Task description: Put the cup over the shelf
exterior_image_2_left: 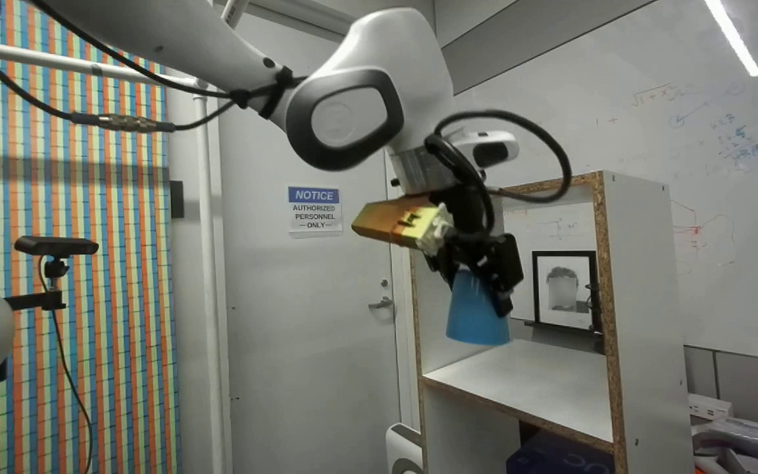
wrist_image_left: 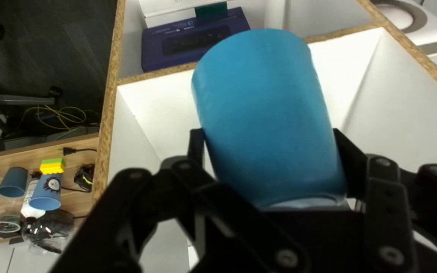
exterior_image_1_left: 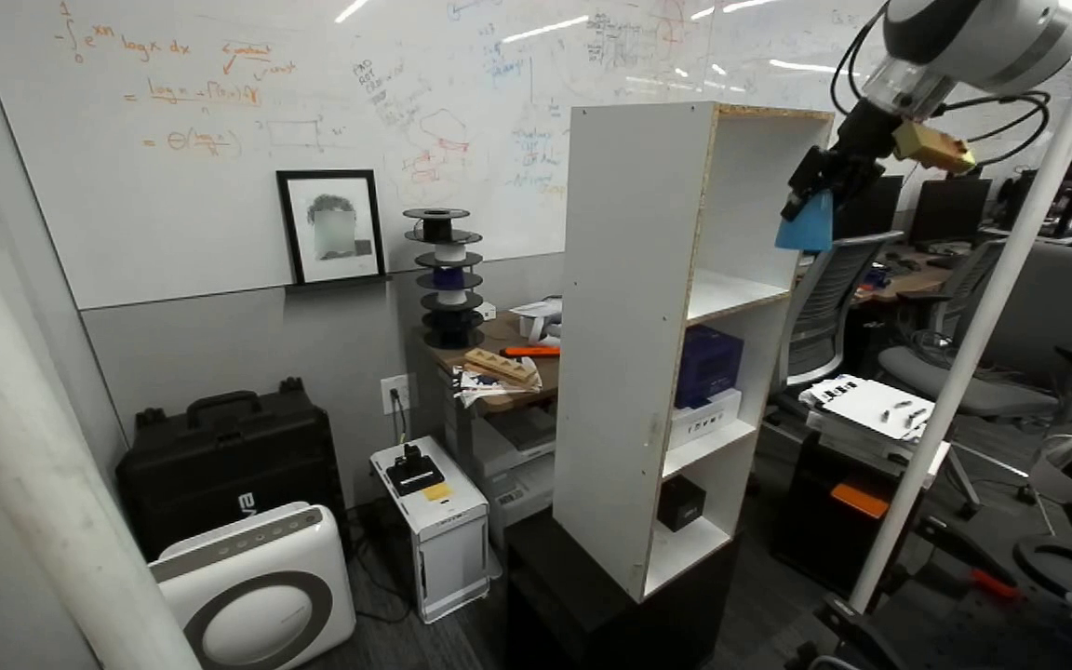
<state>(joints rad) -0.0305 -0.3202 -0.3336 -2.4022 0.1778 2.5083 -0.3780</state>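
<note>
A whiteboard [exterior_image_1_left: 480, 93] with scribbled writing [exterior_image_1_left: 134, 45] runs along the wall [exterior_image_1_left: 247, 344], and a framed portrait [exterior_image_1_left: 331, 226] stands at its lower edge. Before it is a tall white shelf [exterior_image_1_left: 629, 326] with bare chipboard front edges. The gripper [wrist_image_left: 271, 151] holds the blue cup [exterior_image_2_left: 476, 313] between its two fingers [wrist_image_left: 195, 146], one against each side. The cup hangs in the air by the open front of the top compartment [exterior_image_1_left: 750, 186], higher than the board [exterior_image_2_left: 543, 382] that forms its floor; whether any of it is past the front edge, I cannot tell.

Going in too low, the cup's lower edge could catch on the board's front edge and twist loose. The yellow block [exterior_image_2_left: 395, 220] beside the gripper sticks out and might knock a side wall [exterior_image_2_left: 435, 332]. Let go while tilted, or close to the front edge, the cup would likely topple and fall.

The cup is plain, smooth and faintly shiny, wide end down, leaning slightly.
</note>
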